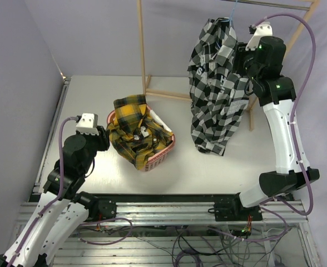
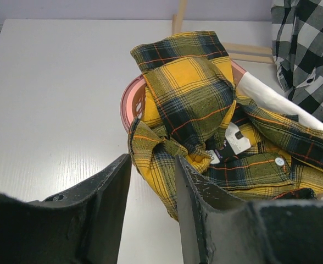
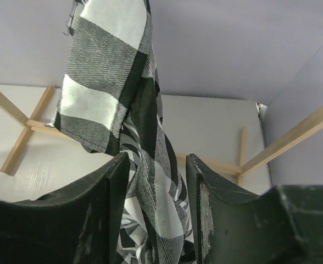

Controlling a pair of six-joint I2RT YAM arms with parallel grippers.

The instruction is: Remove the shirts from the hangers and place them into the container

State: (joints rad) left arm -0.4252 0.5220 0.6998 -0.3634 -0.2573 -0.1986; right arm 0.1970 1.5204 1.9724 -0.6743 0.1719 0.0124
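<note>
A black-and-white checked shirt [image 1: 216, 89] hangs from a light-blue hanger [image 1: 232, 15] on the rack's top bar. My right gripper [image 1: 243, 57] is raised against the shirt's right side. In the right wrist view its jaws [image 3: 157, 157] stand open, and a fold of the shirt [image 3: 109, 71] hangs loose between them. A yellow-and-black plaid shirt [image 1: 133, 130] lies heaped in the pink-red container [image 1: 159, 158] and spills over its rim. My left gripper [image 1: 103, 139] is raised above the table at the container's left, open [image 2: 153, 159] and empty, with the plaid shirt [image 2: 189, 93] just ahead of it.
A pale wooden rack frame [image 1: 142, 44] stands at the back, its base bars [image 1: 169, 95] on the table behind the container. Purple walls close in on both sides. The rack's right leg [image 3: 293, 140] runs close to my right gripper.
</note>
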